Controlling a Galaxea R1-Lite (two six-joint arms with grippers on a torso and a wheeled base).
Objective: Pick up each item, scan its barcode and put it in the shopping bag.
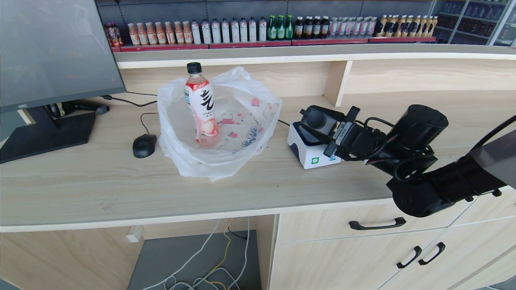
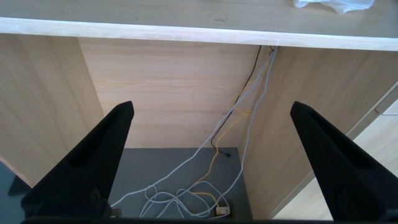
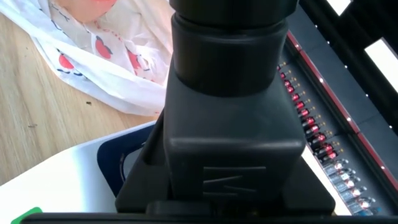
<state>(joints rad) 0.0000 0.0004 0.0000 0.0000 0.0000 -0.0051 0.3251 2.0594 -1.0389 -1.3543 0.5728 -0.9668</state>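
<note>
My left tool point(image 2: 211, 109) is above bench height, out in front of the bench point(image 1: 100, 181) edge, with its two fingers spread wide apart and nothing between them, facing the open recess where loose cables point(image 2: 205, 186) trail down to the floor. My right tool point(image 1: 332, 135) is over the bench, right at the black scanner point(image 1: 318, 119) above its white base point(image 1: 312, 155); whether it is clamped on the scanner I cannot tell. The bottle point(image 1: 201, 108), pink-labelled with a black cap, stands upright inside the open shopping bag point(image 1: 250, 121), just beside the scanner base. A mouse point(image 1: 144, 145) lies beside the bag, near the monitor point(image 1: 52, 48).
</note>
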